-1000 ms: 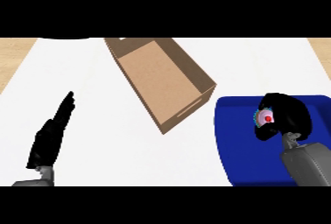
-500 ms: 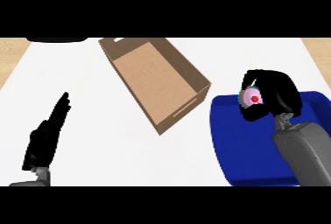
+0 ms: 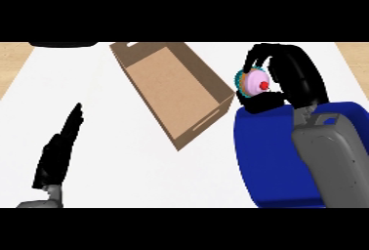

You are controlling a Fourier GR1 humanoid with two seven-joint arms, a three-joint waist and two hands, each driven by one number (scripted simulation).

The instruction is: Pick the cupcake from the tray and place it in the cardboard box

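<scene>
While held: one cupcake (image 3: 256,85).

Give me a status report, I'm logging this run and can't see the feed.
Right robot hand curled round cupcake, held above tray edge, beside cardboard box. Left robot hand open, resting at left. Nothing seen between cupcake and box.

Showing 1 cupcake (image 3: 256,84), 1 cardboard box (image 3: 172,88) lying just left of the cupcake, 1 blue tray (image 3: 270,156) sitting below the cupcake, 2 hands: right hand (image 3: 288,73), left hand (image 3: 59,149).
</scene>
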